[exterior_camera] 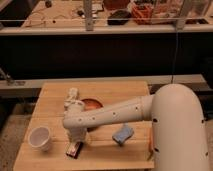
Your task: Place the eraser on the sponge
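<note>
The eraser (74, 149), a small black block with a red-and-white top, lies near the front left of the wooden table (110, 90). My gripper (76, 139) points down right over it, at the end of the white arm (115, 116); I cannot tell whether it touches the eraser. To the right of the eraser, the light-blue sponge (122, 134) lies slightly curled on the table, apart from the gripper.
A white cup (40, 138) stands left of the eraser. Behind the arm are a reddish bowl (92, 104) and a small white object (72, 99). A slim orange stick (150, 145) lies by the table's right edge. The arm's big white shoulder (177, 130) fills the right.
</note>
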